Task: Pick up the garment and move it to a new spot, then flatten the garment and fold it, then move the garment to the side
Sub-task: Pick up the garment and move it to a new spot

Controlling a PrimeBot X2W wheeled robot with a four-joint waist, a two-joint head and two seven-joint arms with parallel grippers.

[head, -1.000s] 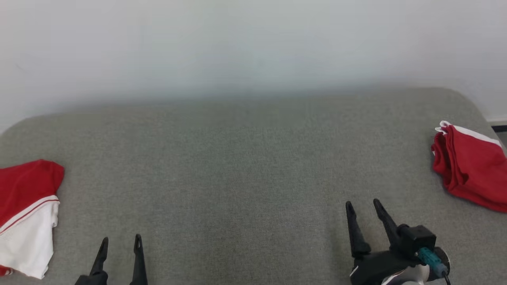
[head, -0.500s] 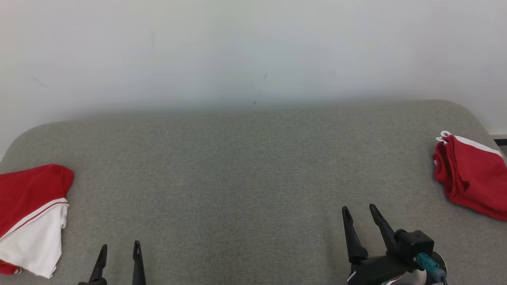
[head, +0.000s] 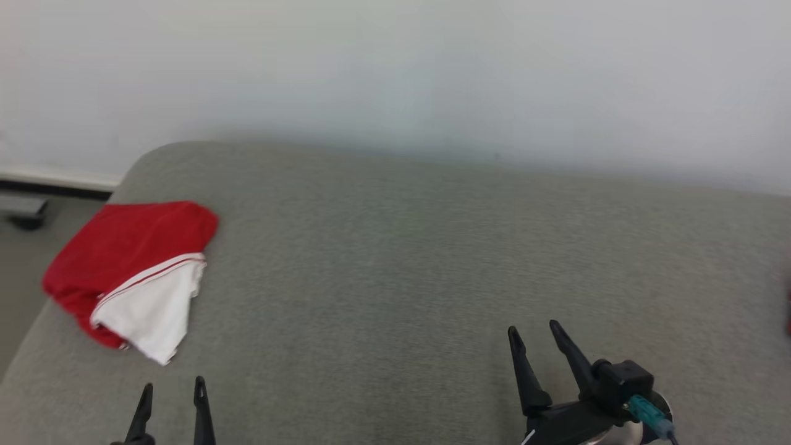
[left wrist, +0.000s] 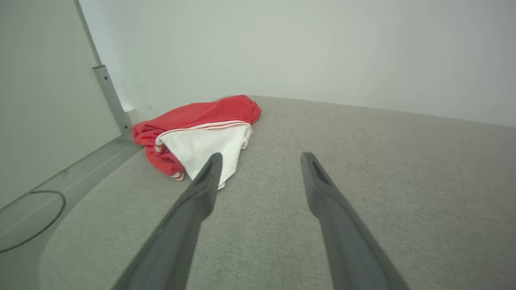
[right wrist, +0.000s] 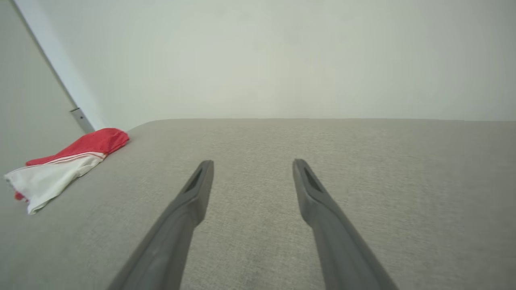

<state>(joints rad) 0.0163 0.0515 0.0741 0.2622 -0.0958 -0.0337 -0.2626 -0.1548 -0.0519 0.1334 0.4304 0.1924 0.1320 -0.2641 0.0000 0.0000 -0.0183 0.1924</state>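
Note:
A crumpled red and white garment (head: 133,272) lies near the left end of the grey padded surface (head: 395,247). My left gripper (head: 173,384) is at the lower left, open and empty, a short way in front of the garment and slightly to its right. In the left wrist view the garment (left wrist: 201,121) lies just beyond the open left gripper (left wrist: 262,156), past its left fingertip. My right gripper (head: 533,328) is open and empty over bare fabric at the lower right. The right wrist view has the garment (right wrist: 68,161) far to the left of the right gripper (right wrist: 252,162).
A pale wall rises behind the surface. The rounded left end of the surface drops to the floor, where a dark object (head: 25,216), a metal post (left wrist: 111,96) and a cable (left wrist: 36,225) are. A sliver of red cloth (head: 788,306) shows at the right edge.
The head camera has turned left, so the whole picture has shifted right. The red cloth on the right has slid almost out of frame. Both grippers stay open and empty.

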